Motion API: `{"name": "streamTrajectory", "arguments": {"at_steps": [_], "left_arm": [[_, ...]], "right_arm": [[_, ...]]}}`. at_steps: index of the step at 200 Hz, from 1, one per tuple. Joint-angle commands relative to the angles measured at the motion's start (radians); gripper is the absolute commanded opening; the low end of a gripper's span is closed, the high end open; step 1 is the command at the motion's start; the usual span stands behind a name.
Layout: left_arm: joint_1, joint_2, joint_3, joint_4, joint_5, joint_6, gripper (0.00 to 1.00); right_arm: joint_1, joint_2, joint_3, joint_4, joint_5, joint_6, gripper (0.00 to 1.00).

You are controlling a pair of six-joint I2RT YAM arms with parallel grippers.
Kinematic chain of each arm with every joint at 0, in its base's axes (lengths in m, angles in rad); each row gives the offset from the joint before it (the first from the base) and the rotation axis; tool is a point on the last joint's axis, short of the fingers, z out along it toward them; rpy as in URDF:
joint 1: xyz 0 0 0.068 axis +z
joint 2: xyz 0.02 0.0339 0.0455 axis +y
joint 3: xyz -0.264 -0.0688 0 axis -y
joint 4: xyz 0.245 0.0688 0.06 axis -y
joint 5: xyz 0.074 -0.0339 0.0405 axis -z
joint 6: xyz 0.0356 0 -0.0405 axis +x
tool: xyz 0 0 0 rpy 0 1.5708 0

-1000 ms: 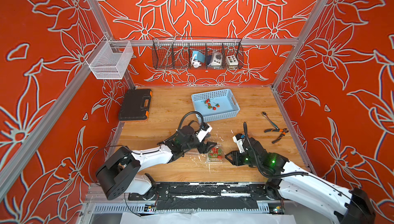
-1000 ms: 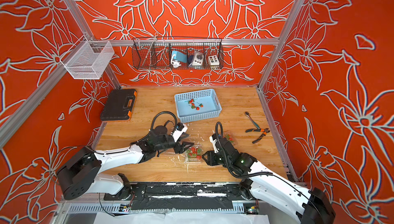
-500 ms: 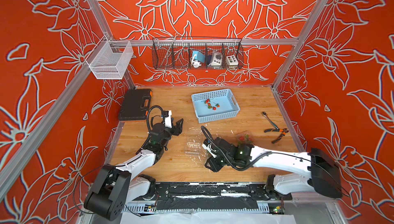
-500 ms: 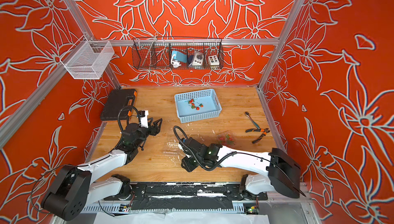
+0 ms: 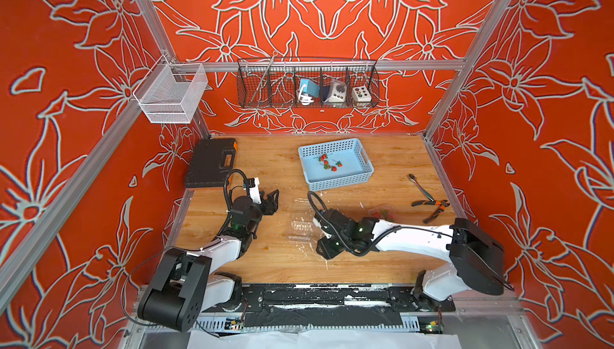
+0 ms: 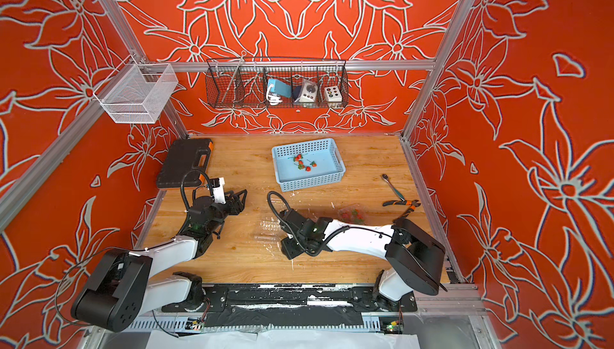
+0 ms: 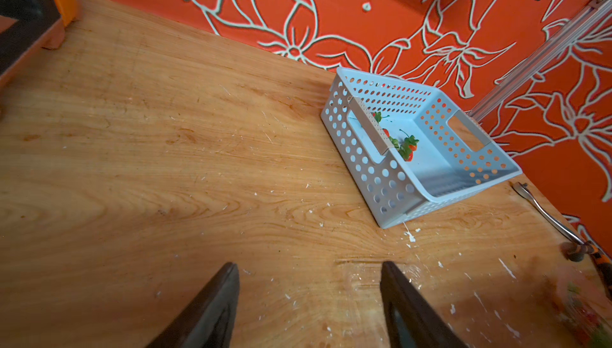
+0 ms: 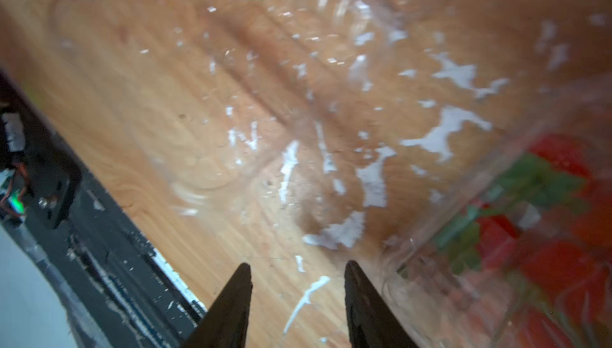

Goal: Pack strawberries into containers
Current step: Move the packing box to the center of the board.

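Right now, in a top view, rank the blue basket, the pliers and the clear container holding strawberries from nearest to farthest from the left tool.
Measured from the left tool:
1. blue basket, toward the back, nearest.
2. filled clear container, further across on the right side.
3. pliers, at the far right edge, farthest.

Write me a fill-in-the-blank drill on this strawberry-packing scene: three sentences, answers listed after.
1. The loose strawberries lie in the light-____ basket.
2. On the left gripper the jaws stand ____, with nothing between them.
3. The tool case by the far wall is ____ with orange latches.
Missing words: blue; open; black.
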Motion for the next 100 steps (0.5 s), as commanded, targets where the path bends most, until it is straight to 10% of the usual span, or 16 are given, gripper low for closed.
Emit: {"name": "streamTrajectory", "arguments": {"at_steps": [1,100], "left_arm": [[0.005,0.024,0.020,0.050,0.059,-0.016,0.67],[-0.043,0.072,0.013,0.081,0.092,-0.023,0.67]], "right_arm": [[-0.095,-0.052,-0.043,-0.037,0.043,-0.013,0.49],[-0.330,-0.157,0.224,-0.231,0.034,-0.256,0.51]]}}
